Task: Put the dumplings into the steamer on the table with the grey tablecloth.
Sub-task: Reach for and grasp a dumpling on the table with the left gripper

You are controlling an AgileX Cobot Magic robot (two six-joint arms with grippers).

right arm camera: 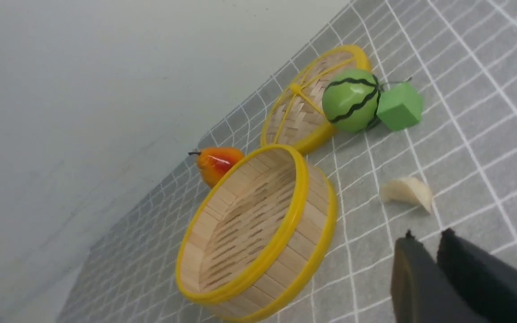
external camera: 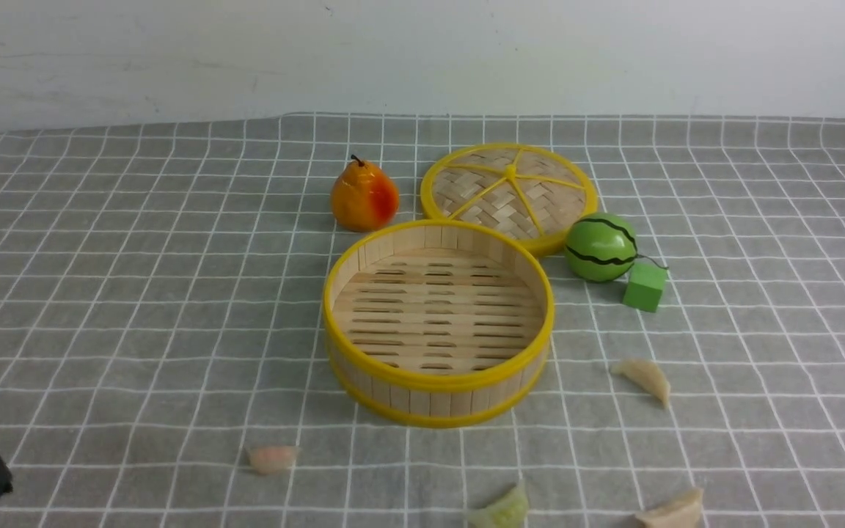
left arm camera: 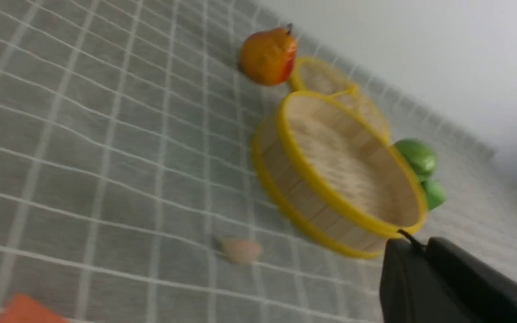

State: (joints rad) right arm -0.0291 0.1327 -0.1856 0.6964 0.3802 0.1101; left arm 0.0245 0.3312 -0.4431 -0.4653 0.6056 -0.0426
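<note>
Yellow rims ring the steamer (external camera: 437, 323), which sits in the middle of the table (external camera: 760, 220) on the grey tablecloth (external camera: 136, 293). Its slatted floor is bare, so I think the job is only at its start and no dumpling is in yet. All four lie on the cloth on the near side of the steamer. The pink dumpling (external camera: 272, 458) is to the left and the green dumpling (external camera: 499, 510) is at the near edge. One cream dumpling (external camera: 644, 378) is to the right, and a second cream dumpling (external camera: 675, 510) is nearer still. Behind the steamer are its lid (external camera: 510, 191), a pear (external camera: 364, 196), a melon ball (external camera: 601, 247) and a green block (external camera: 645, 286), and none of them need to move. The left pincer (left arm camera: 420, 244) shows only as a dark bit in the front view's near left corner. Its wrist view shows its two fingers pressed close together with nothing between them and touching nothing. The right pincer (right arm camera: 427, 237) is also closed up and holds nothing, and it hangs high above the table, well short of the first cream dumpling. Next, I think a pincer must spread its fingers and come down over one dumpling. The right one looks best placed for the cream one, and the left for the pink one. The dumplings are small and look slippery, so the pinch should be gentle and right across the middle.
</note>
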